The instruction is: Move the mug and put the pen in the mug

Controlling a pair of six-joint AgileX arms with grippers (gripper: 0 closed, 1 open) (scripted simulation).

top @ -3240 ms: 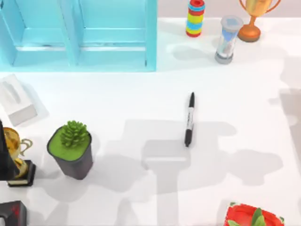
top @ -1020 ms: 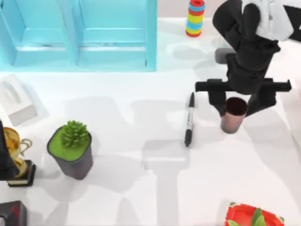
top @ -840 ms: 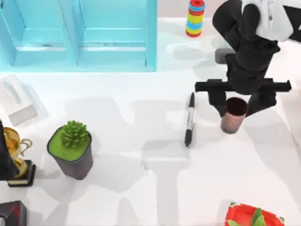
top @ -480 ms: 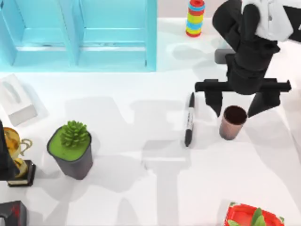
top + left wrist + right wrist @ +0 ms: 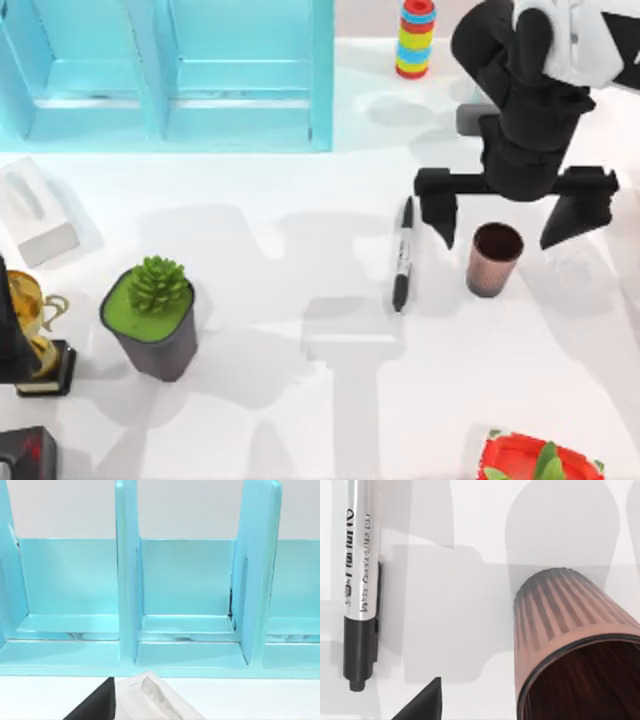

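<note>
White table (image 5: 300, 230): right tool (image 5: 500, 215) spread wide above upright mug (image 5: 494, 258), touching nothing; pen (image 5: 402, 254) lies beside.

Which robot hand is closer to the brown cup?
The right gripper: its jaws are open just above the mug. The left arm is parked far off, facing the blue shelf.

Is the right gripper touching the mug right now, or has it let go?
Apart. In the top view the right gripper has its fingers spread wide, with white table showing between each finger and the mug, which stands upright by itself.
</note>
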